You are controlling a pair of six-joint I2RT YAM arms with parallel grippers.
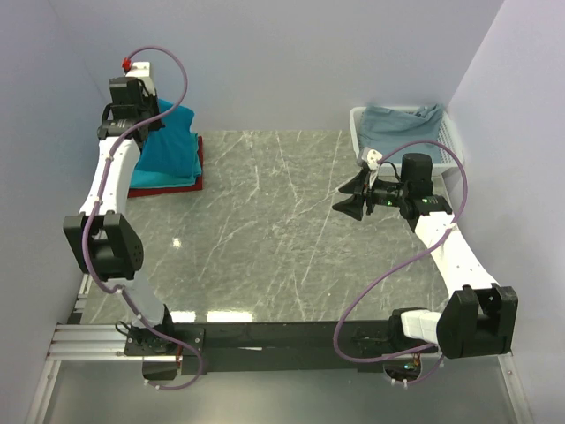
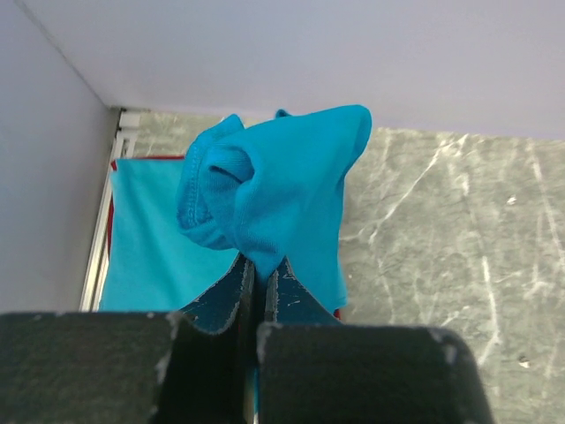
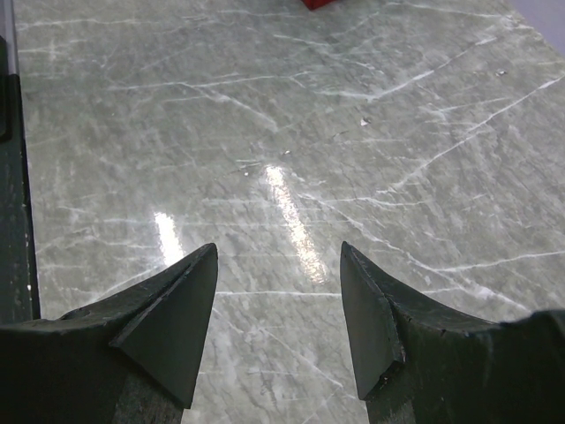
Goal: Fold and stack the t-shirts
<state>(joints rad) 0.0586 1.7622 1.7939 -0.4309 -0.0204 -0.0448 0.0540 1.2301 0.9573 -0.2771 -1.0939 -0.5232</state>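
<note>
The left gripper pinches a soft bright teal-blue cloth t-shirt, lifted over a flat folded teal shirt on a dark red shirt. The right gripper hangs open, holding nothing.

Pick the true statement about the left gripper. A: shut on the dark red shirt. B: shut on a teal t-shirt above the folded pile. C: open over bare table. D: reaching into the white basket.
B: the left gripper pinches the bunched teal t-shirt, which hangs over the folded pile.
</note>
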